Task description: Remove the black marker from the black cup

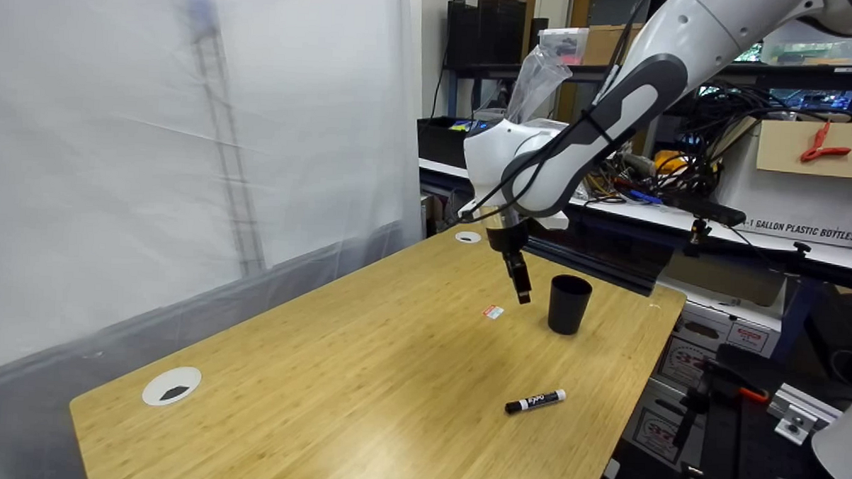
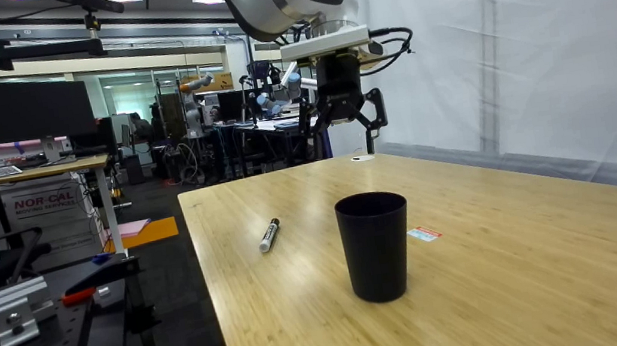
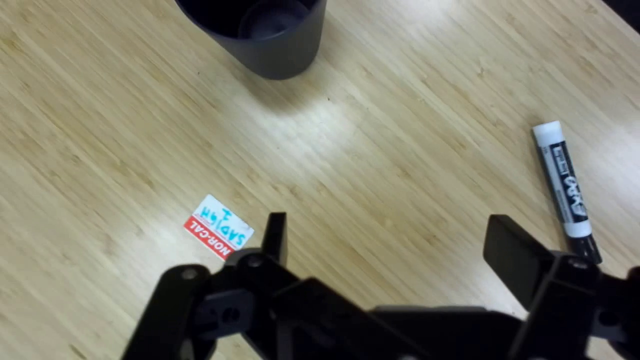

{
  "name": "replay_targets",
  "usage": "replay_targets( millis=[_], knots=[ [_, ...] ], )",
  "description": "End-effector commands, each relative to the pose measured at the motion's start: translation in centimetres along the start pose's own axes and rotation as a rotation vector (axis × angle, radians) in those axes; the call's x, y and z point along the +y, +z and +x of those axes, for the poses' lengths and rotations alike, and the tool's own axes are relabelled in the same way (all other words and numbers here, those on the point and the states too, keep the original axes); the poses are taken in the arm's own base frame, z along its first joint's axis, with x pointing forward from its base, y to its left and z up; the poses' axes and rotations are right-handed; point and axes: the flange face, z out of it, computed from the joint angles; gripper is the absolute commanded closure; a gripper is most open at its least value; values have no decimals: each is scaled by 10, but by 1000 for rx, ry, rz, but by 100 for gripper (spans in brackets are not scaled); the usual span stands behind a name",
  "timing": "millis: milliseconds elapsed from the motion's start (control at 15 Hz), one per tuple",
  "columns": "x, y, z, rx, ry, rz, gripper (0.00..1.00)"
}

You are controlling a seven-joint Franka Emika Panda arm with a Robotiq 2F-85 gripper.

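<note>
The black marker (image 1: 535, 401) lies flat on the wooden table, outside the cup. It has a white end, a dark cap and a printed label. It also shows in an exterior view (image 2: 269, 235) and at the right of the wrist view (image 3: 565, 190). The black cup (image 1: 569, 305) stands upright on the table, also in an exterior view (image 2: 377, 254). In the wrist view the cup (image 3: 287, 55) is cut by the top edge, and no thing shows in its visible inside. My gripper (image 3: 386, 220) is open and empty above the table, apart from cup and marker; exterior views show it (image 1: 523, 298) (image 2: 345, 147).
A red and white sticker (image 3: 219, 227) lies on the table (image 1: 336, 364) near the cup. White round discs (image 1: 172, 386) are set in the tabletop. A plastic curtain (image 1: 188, 153) hangs along one side. Shelves with boxes (image 1: 811, 182) stand behind the table.
</note>
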Motion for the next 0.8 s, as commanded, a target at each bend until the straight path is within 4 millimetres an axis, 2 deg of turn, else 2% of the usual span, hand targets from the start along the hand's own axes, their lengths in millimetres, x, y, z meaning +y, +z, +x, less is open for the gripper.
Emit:
replay_targets(
  millis=[0,400,467,733],
  knots=[
    [6,-18,-9,-28,98,11,0],
    [26,-23,-21,20,240,105,0],
    [22,-16,-17,14,200,65,0],
    [25,-16,-19,24,223,86,0]
  ],
)
